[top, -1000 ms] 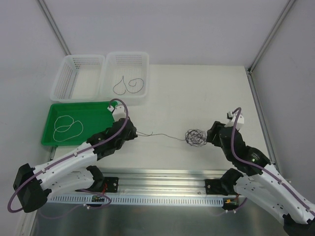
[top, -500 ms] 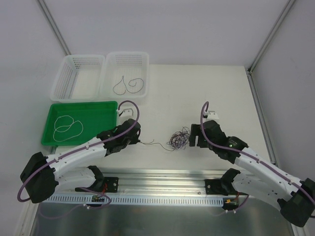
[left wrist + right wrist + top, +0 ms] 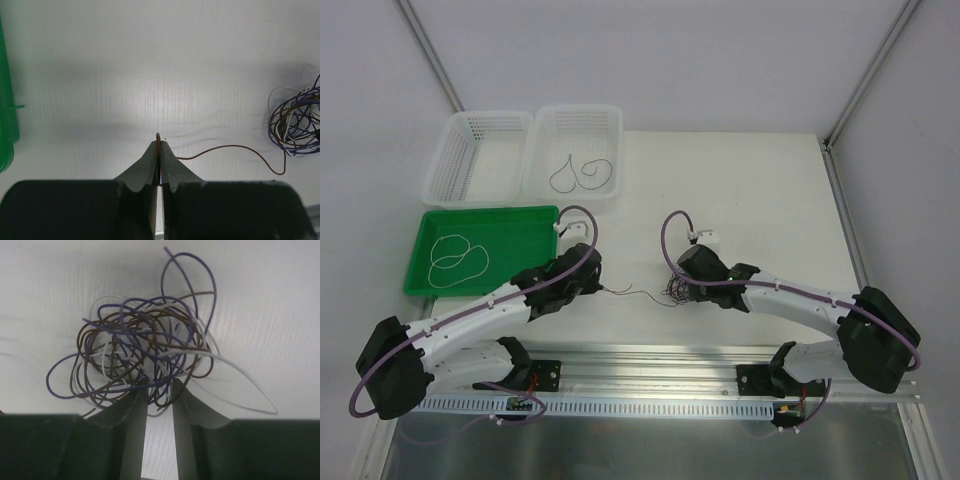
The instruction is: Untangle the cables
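Note:
A tangle of thin purple, brown and white cables [image 3: 145,350] lies on the white table, just right of centre [image 3: 672,292]. My right gripper [image 3: 160,387] reaches into its near edge from the right [image 3: 682,284]. Its jaws stand apart, with a few purple and brown loops between the fingertips. One brown cable [image 3: 235,146] runs slack from the tangle [image 3: 295,125] leftward to my left gripper [image 3: 159,142], which is shut on its end [image 3: 601,288].
A green tray [image 3: 525,220] at the left holds a white cable [image 3: 455,258]. Behind it stand two white baskets: the right one [image 3: 610,120] holds a dark cable [image 3: 582,172], the left one [image 3: 455,130] shows nothing inside. A metal rail [image 3: 650,360] runs along the near edge.
The right arm has swung left, and the tangle has shifted left with it. The brown cable, taut a second ago, now hangs slack. The left gripper moved slightly lower.

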Tool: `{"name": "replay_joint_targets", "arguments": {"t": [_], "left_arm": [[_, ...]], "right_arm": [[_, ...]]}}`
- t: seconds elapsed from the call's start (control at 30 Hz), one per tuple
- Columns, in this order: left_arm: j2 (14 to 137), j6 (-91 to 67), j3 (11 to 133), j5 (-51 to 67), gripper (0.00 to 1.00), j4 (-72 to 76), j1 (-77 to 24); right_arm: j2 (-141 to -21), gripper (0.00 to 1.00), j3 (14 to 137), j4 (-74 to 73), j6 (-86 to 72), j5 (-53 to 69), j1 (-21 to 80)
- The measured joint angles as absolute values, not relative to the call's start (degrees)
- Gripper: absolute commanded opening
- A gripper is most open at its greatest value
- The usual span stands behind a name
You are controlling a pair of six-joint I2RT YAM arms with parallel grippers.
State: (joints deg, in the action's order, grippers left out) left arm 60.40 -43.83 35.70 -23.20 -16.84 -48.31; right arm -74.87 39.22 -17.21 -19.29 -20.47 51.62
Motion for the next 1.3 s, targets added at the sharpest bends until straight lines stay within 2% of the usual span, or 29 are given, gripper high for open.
{"name": "replay_joint_targets", "arguments": {"t": [0.03,0.13,0.33,0.5,0.6,0.77,0.9,1.03,1.07,1.13,1.17,1.27,1.3], "left_arm": [[59.72,-43.70,35.51,-23.44,0.00,-16.88,-48.31],[57.60,-42.68,34.94,-25.04,0.00,-17.02,-48.25],[52.49,-41.04,34.76,-27.57,0.00,-20.32,-43.42],[47.55,-39.97,35.33,-29.15,0.00,-24.36,-38.96],[45.50,-39.13,36.86,-30.65,0.00,-26.61,-38.24],[45.04,-38.24,38.85,-31.99,0.00,-27.88,-37.01],[46.44,-37.82,38.89,-31.38,0.00,-29.41,-37.01],[50.06,-33.65,38.89,-24.86,0.29,-27.51,-37.50],[51.24,-32.47,38.89,-22.92,0.54,-26.26,-38.41],[53.76,-29.91,38.89,-18.74,0.74,-23.07,-41.69],[55.13,-28.64,38.92,-16.58,0.88,-21.21,-43.70],[59.48,-25.76,39.40,-10.81,0.96,-16.36,-47.99],[61.19,-24.62,39.81,-9.15,0.97,-15.03,-49.25]], "right_arm": [[-75.33,0.12,39.46,-17.30,-19.29,-21.32,51.64],[-74.83,0.01,40.73,-19.18,-19.11,-24.95,51.57],[-62.39,0.01,45.23,-28.51,-15.94,-32.03,46.35],[-46.68,0.01,51.70,-32.82,-11.55,-33.41,35.29],[-41.19,0.01,55.83,-35.11,-9.41,-32.99,29.15],[-38.33,0.04,61.01,-37.39,-6.79,-28.93,23.83],[-38.79,0.01,60.05,-38.50,-6.13,-25.78,23.00],[-38.74,0.01,53.01,-36.91,-6.22,-17.78,22.63],[-38.98,0.01,50.52,-36.47,-6.35,-14.96,22.61],[-39.88,0.01,46.24,-35.75,-6.72,-10.04,22.65],[-40.84,0.01,44.56,-35.70,-6.87,-8.21,22.79],[-44.23,0.02,41.85,-35.46,-7.20,-4.86,23.44],[-45.30,0.17,41.28,-35.20,-7.29,-4.16,23.83]]}}
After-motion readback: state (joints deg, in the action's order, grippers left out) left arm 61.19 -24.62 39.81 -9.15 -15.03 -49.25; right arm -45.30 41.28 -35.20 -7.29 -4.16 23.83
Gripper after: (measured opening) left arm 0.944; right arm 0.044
